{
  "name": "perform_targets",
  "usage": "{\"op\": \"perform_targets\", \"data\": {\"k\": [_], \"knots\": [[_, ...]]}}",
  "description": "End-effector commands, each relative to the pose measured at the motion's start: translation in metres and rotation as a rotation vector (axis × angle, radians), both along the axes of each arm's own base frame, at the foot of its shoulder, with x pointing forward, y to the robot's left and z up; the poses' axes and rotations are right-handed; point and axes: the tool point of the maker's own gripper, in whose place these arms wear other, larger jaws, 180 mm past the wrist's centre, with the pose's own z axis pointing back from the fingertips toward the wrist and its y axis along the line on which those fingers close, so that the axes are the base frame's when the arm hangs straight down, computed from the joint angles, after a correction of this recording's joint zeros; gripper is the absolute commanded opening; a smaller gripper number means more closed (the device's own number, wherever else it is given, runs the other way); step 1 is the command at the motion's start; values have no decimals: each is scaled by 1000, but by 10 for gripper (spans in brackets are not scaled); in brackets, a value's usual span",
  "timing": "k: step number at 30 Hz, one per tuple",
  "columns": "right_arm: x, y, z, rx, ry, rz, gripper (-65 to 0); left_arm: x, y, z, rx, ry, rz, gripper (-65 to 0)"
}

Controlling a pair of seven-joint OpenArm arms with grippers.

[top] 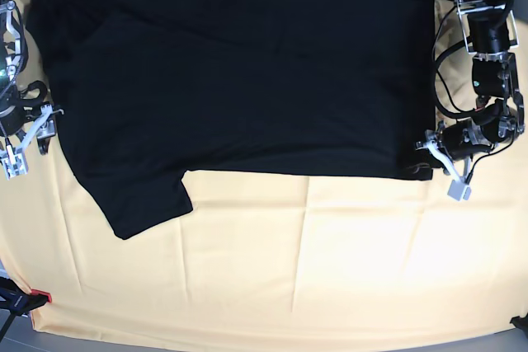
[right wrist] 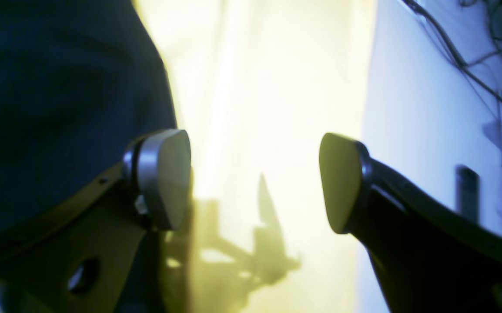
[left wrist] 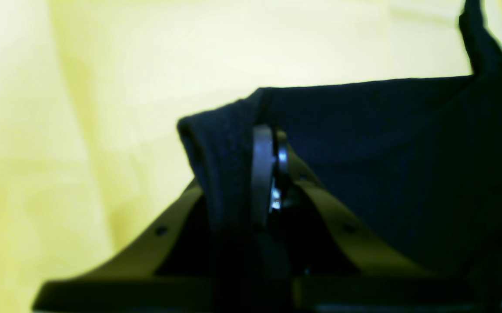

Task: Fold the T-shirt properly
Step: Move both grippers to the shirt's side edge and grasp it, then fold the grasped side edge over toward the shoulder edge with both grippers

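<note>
Here, my left gripper [left wrist: 262,174] grips the T-shirt [top: 247,80] at its near corner, my right gripper [right wrist: 255,182] open above its side edge, pale yellow cloth [top: 330,261] bare in front.

The robot's left gripper [top: 437,154], its fingertips pressed together, points inward and downward in the base view, with its left arm [top: 491,63] rising behind it along that view's right edge. Across from it and well apart, the right gripper [top: 33,142] stands wide open, angled downward, its right arm [top: 12,47] extending above it and partly cut off by the frame. In the right wrist view, rounded fingertips [right wrist: 164,180] face each other across a broad gap, with nothing between them touching either one.
</note>
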Motion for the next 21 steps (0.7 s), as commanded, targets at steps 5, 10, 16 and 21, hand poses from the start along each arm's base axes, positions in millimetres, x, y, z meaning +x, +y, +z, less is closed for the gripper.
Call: {"op": "perform_targets", "data": {"k": [5, 10, 16, 21], "knots": [[43, -1, 3, 170, -70, -2, -174, 37, 10, 50, 11, -154, 29, -650], [68, 0, -37, 397, 36, 20, -174, 38, 10, 52, 12, -159, 28, -650], [78, 5, -69, 672, 134, 28, -175, 35, 9, 49, 19, -145, 11, -650], [70, 16, -86, 822, 181, 42, -175, 34, 6, 51, 19, -159, -13, -650]]}}
